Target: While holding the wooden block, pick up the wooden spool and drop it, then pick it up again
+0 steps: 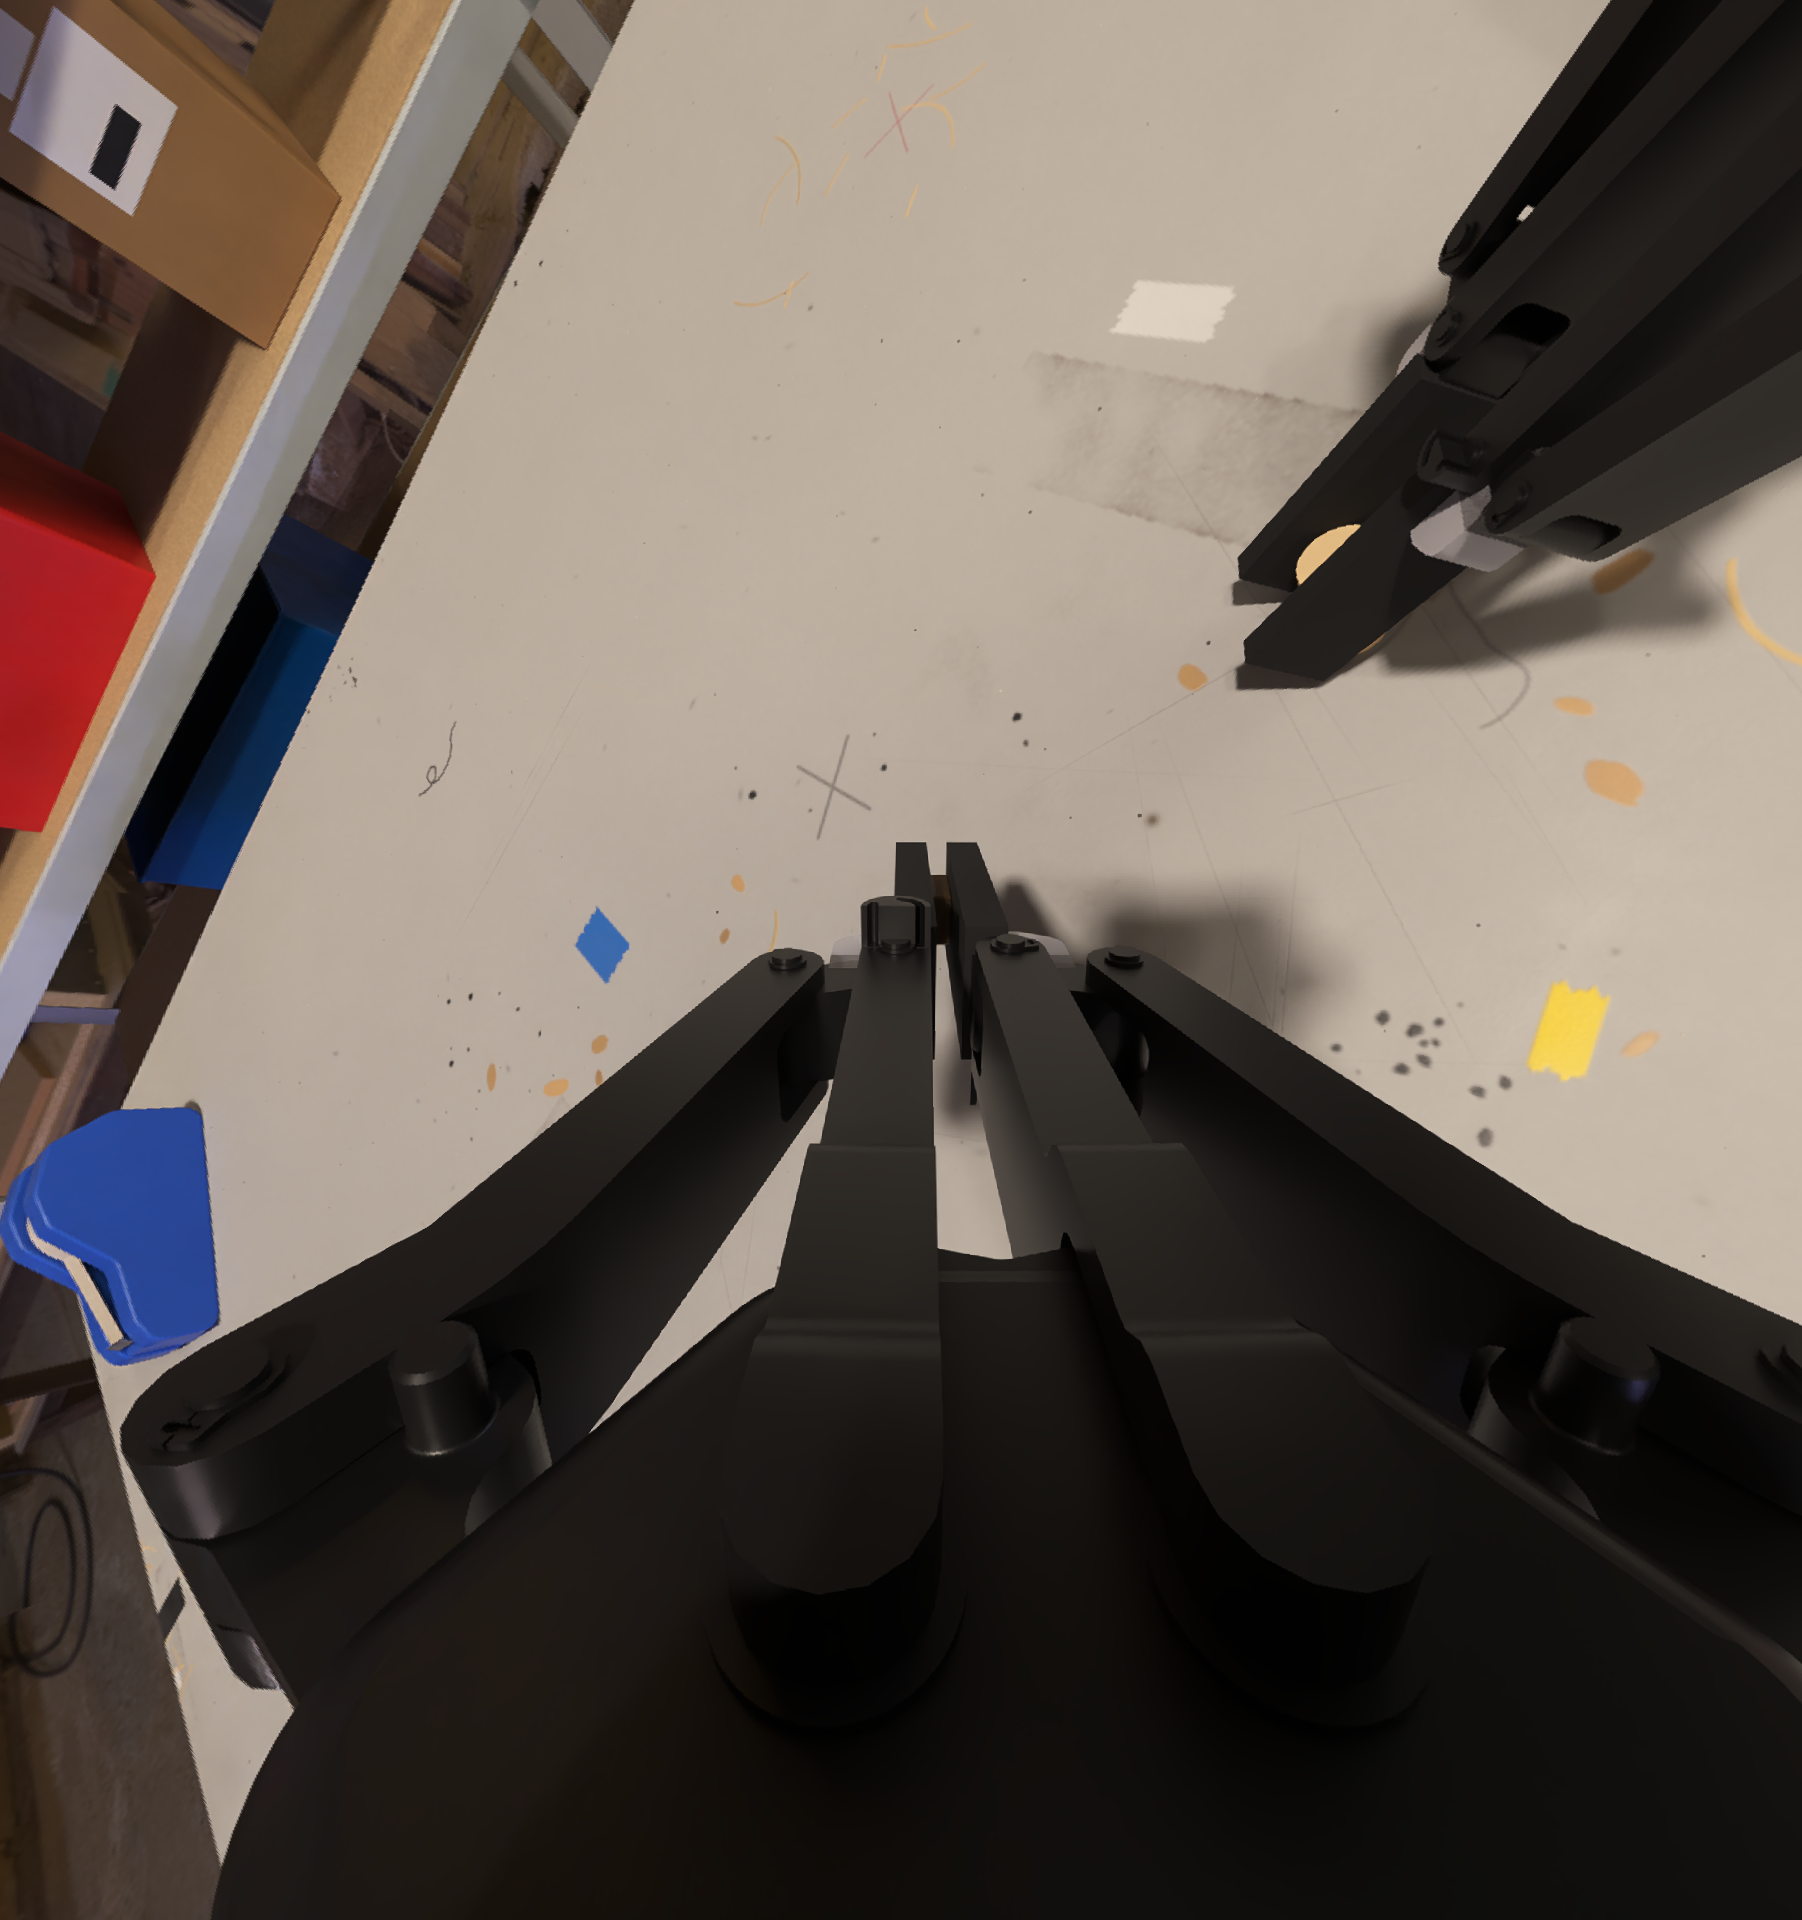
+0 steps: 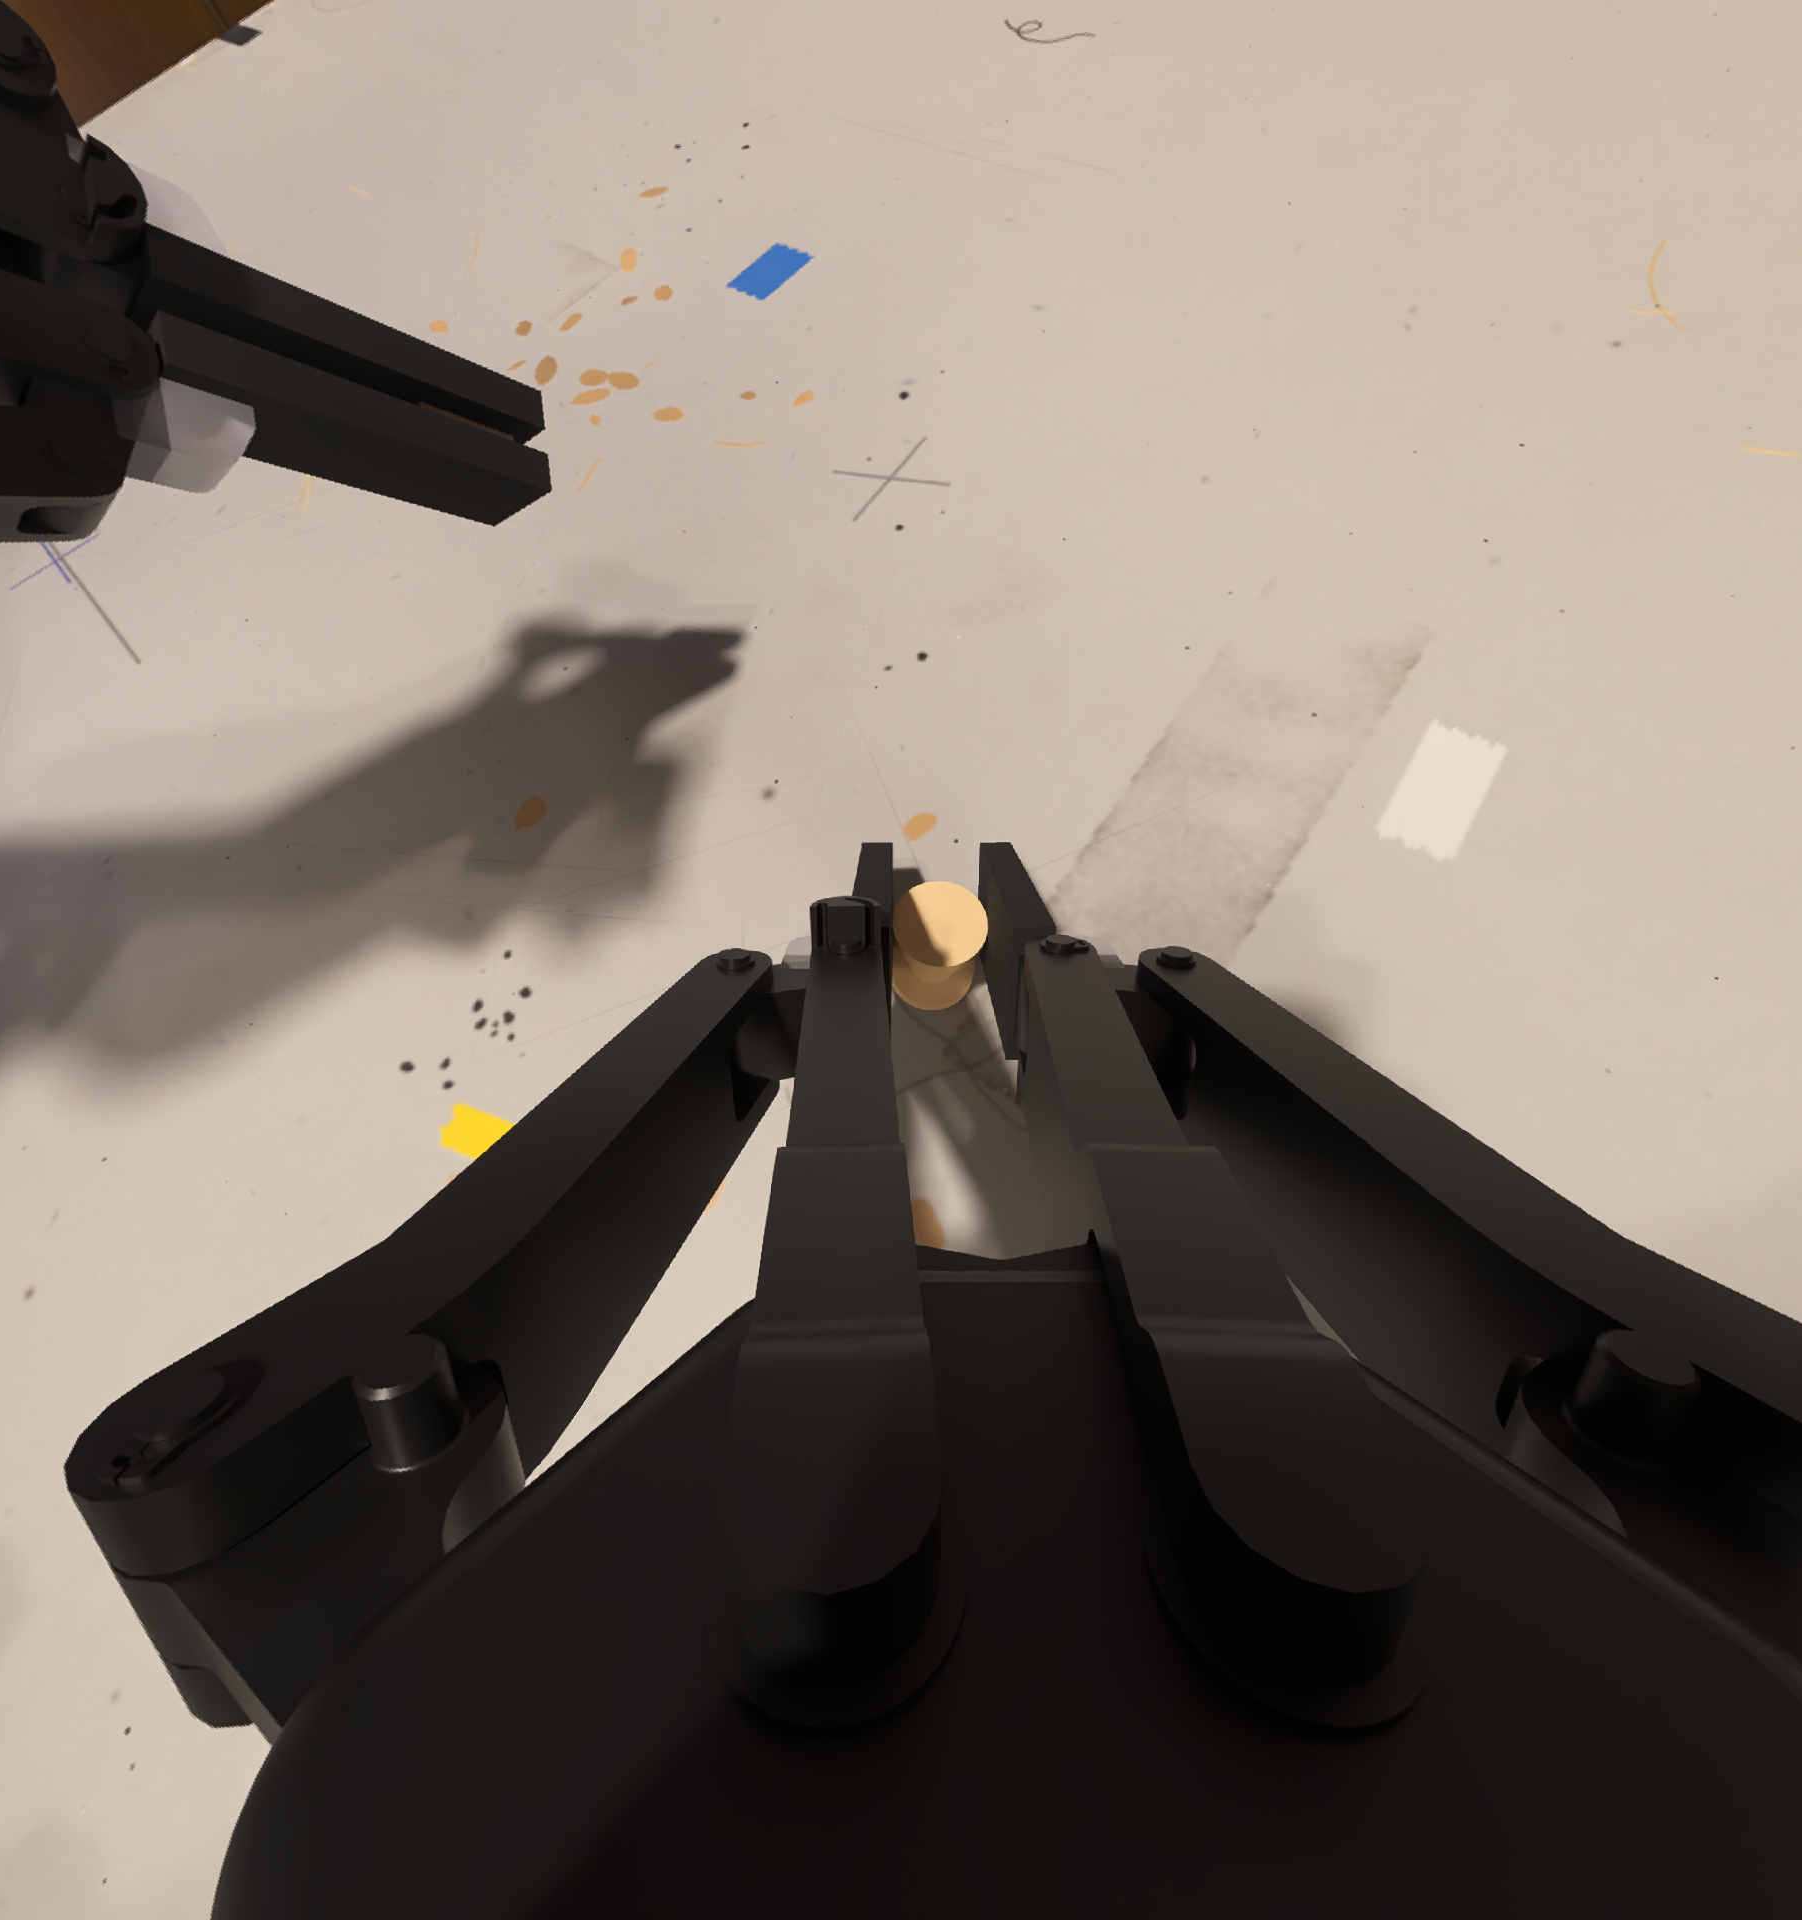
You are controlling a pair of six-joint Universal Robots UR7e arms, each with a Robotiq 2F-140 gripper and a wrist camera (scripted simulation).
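Note:
In the left wrist view my left gripper [image 1: 936,862] is shut on a thin brown wooden block [image 1: 941,906], of which only a sliver shows between the fingers, held above the table. It also shows in the right wrist view [image 2: 542,449] at the upper left, with the block's edge [image 2: 471,421] between its fingers. My right gripper [image 2: 935,862] has its fingers against both sides of the pale wooden spool [image 2: 938,930], low at the table. The right gripper [image 1: 1276,623] and the spool [image 1: 1328,549] also show at the upper right of the left wrist view.
A shelf along the table's left edge holds a red box [image 1: 24,613], a cardboard box [image 1: 149,156] and a blue bin [image 1: 242,707]. A blue tape dispenser [image 1: 112,1236] sits at the table's edge. Blue [image 1: 602,943], yellow [image 1: 1567,1029] and white [image 1: 1174,309] tape patches mark the table.

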